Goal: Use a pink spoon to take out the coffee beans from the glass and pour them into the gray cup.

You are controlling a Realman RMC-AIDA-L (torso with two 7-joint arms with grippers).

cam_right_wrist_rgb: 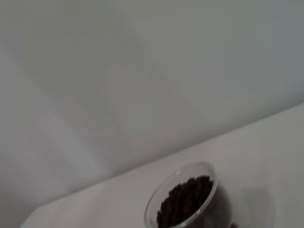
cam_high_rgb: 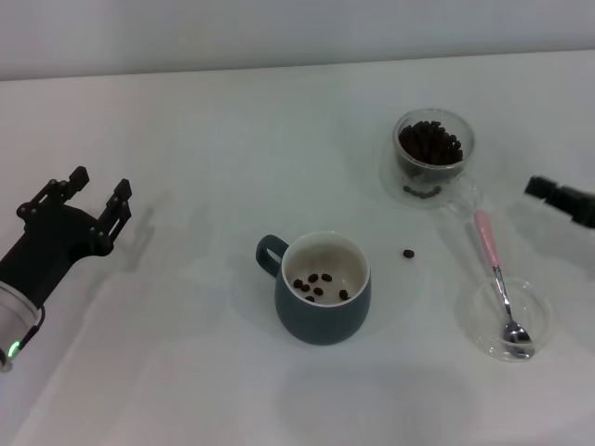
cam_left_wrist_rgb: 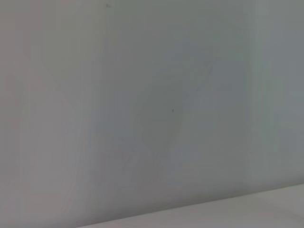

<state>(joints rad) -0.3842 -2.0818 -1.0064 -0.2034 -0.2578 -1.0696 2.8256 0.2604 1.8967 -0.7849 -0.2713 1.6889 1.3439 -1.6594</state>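
The spoon [cam_high_rgb: 498, 288] lies on the white surface [cam_high_rgb: 186, 372], bowl in a shallow clear dish [cam_high_rgb: 483, 321], handle pointing toward the glass [cam_high_rgb: 431, 158]. The glass holds most of the beans [cam_high_rgb: 430, 144]. Several beans lie in the cup [cam_high_rgb: 323, 288] at centre; one lies on the surface between cup and glass. The left gripper [cam_high_rgb: 93, 200] hovers far left, jaws spread, holding nothing. The right gripper [cam_high_rgb: 561, 198] sits at the right edge near the glass; jaw state cannot be determined.

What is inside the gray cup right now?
In the gray cup, about seven coffee beans lie on the off-white bottom in the head view. The near wall hides part of the floor, so more beans may sit there.
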